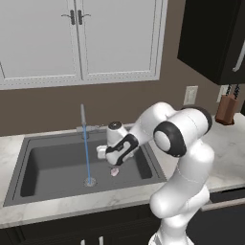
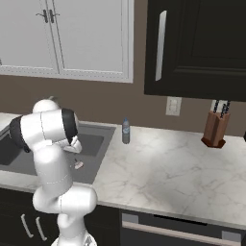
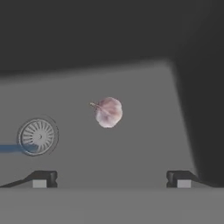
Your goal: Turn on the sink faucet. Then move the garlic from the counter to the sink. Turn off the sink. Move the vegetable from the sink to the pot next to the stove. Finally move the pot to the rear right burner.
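One garlic (image 3: 108, 112) lies on the floor of the sink (image 1: 28, 158), a knobbly, pale pink-white bulb with a short stem tip poking out to one side. In the hand view it sits alone on the smooth dark grey basin floor, near the round ribbed drain (image 3: 37, 136) but clear of it, and well apart from both fingertips (image 3: 43, 178), which stand spread wide with nothing between them. The tool (image 3: 111, 179) hovers above the bulb, pinching nothing.

The left base view gives what the hand view cannot: the slim grey faucet (image 1: 83, 117) rising at the back rim of the sink, with a thin blue stream (image 1: 86, 155) falling straight from it to the drain (image 1: 89, 181). The garlic (image 1: 114, 172) lies just right of that drain, below the arm's dark-jointed wrist. The sink is a single deep rectangular basin, matte charcoal, set into a white marbled worktop (image 1: 225, 158).

The right base view adds things farther from the sink: one small clear bottle (image 2: 126, 131) standing upright on the worktop (image 2: 168, 168) just right of the basin, and one brown wooden knife block (image 2: 215, 129) well to the right, against the wall. The garlic (image 2: 78, 165) shows there as a small pale spot in the basin beside the arm. Two white cupboard doors (image 1: 76, 38) hang above the sink.
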